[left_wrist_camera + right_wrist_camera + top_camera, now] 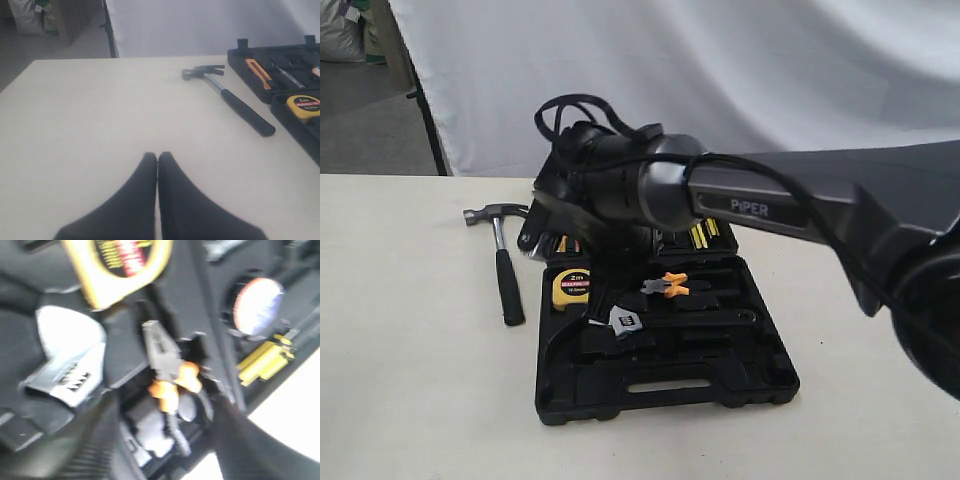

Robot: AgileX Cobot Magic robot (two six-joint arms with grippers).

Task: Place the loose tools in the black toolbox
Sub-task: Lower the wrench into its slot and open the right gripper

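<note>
Claw hammer (500,265) loose on surface (410,380) toward far edge, beside open black toolbox (580,385) — adjustable wrench (623,320) inside. Left wrist view alone shows left gripper (158,161), closed on nothing. Right wrist view, blurred — right gripper (165,437) spread; tape roll (257,305) in toolbox.

The left gripper (157,156) holds its 2 black fingers (140,200) pressed together, tips touching. The right arm (770,205) reaches in from the right across the middle, wrist tipped downward. The right gripper (165,405), blurred, has its 2 prongs spread wide apart.
</note>
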